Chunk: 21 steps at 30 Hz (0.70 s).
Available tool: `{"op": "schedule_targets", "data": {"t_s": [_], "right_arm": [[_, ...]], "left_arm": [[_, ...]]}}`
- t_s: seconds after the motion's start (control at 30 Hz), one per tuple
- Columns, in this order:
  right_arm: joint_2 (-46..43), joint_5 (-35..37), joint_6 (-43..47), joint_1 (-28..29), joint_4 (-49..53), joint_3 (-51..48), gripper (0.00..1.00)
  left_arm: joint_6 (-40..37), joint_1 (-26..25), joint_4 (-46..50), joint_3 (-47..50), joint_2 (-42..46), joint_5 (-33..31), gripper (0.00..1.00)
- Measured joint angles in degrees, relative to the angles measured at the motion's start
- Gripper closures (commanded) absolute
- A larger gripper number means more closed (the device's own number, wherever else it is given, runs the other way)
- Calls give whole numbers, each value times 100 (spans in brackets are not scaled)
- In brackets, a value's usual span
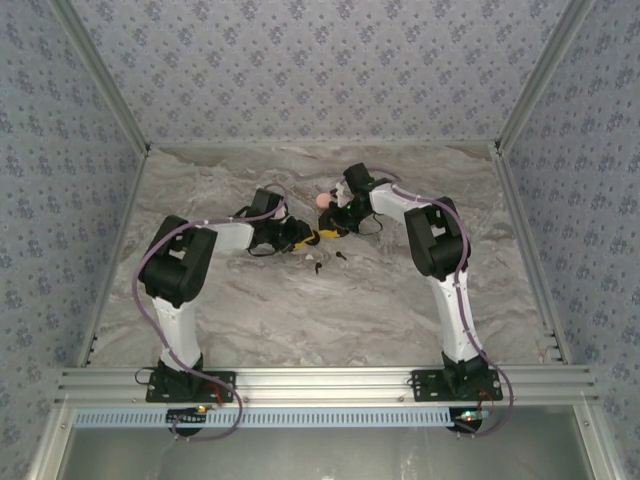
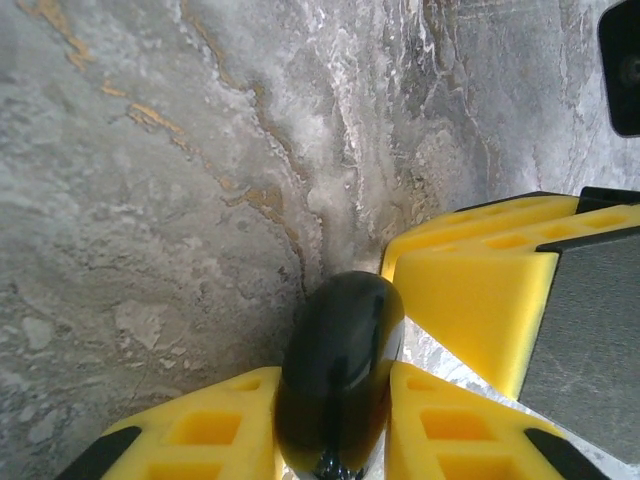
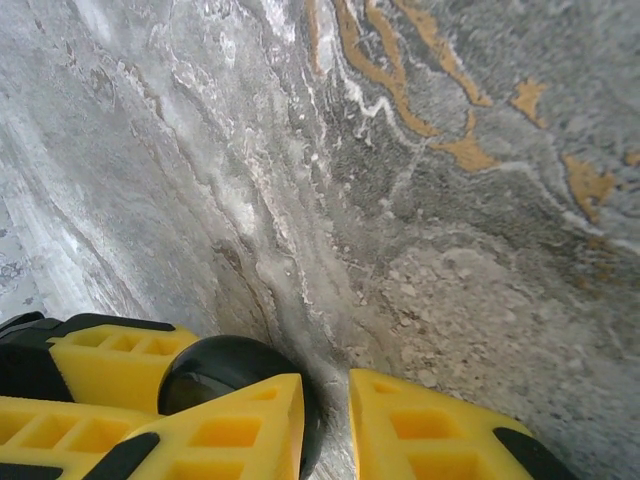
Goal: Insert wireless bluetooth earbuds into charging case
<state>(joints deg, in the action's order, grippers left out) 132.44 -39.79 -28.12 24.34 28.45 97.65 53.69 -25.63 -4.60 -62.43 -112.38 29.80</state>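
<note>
- Marbled grey worktop (image 1: 250,310) with patterned walls (image 1: 320,70) on three sides.
- Both arms reaching inward, meeting near the worktop's middle, toward the back.
- Left end effector (image 1: 300,238) (image 2: 335,400) pinching the case (image 2: 340,350) (image 3: 215,370), a yellow finger pressed to each side of it.
- Case glossy black and rounded, long axis running along the left fingers, away from that wrist camera and down toward the worktop.
- Right end effector (image 1: 335,222) (image 3: 325,400) crowding in just beside the case, one of its yellow fingers (image 2: 480,290) next to the case's right flank in the left wrist view.
- Right fingers a narrow gap apart, the case's edge at that gap; cannot tell whether gripping it.
- Two earbuds (image 1: 318,266) (image 1: 342,255) lying loose on the worktop, just in front of the end effectors, near each other, outside the case; too small to tell their pointing.
- Small pink thing (image 1: 322,200) just behind the end effectors.
- Dark block (image 2: 625,65) at the left wrist view's top right edge, unidentifiable.
</note>
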Motion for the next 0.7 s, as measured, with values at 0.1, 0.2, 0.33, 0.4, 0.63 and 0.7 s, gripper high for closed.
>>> {"op": "schedule_targets", "data": {"t_s": [0.1, 0.2, 0.33, 0.4, 0.63, 0.7], "right_arm": [[-72, 15, -22, -28, -59, -92, 73], [-367, 79, -68, -96, -157, -461, 71], [-1054, 133, -105, -348, -306, -1091, 68], [-1480, 144, -105, -503, -385, -1364, 68], [-2769, -149, -70, -894, -796, -1991, 66], [-2942, -348, -35, -907, -883, -2059, 63]], "left_arm": [[-4, 0, 4, 4, 52, -4, 77], [-22, 0, 9, 4, 155, -7, 77], [-72, 2, 4, 4, 411, 4, 77], [-116, 13, 7, 4, 557, 37, 77], [-219, 13, -212, -90, 892, 415, 76], [-216, 13, -350, -111, 935, 584, 76]]}}
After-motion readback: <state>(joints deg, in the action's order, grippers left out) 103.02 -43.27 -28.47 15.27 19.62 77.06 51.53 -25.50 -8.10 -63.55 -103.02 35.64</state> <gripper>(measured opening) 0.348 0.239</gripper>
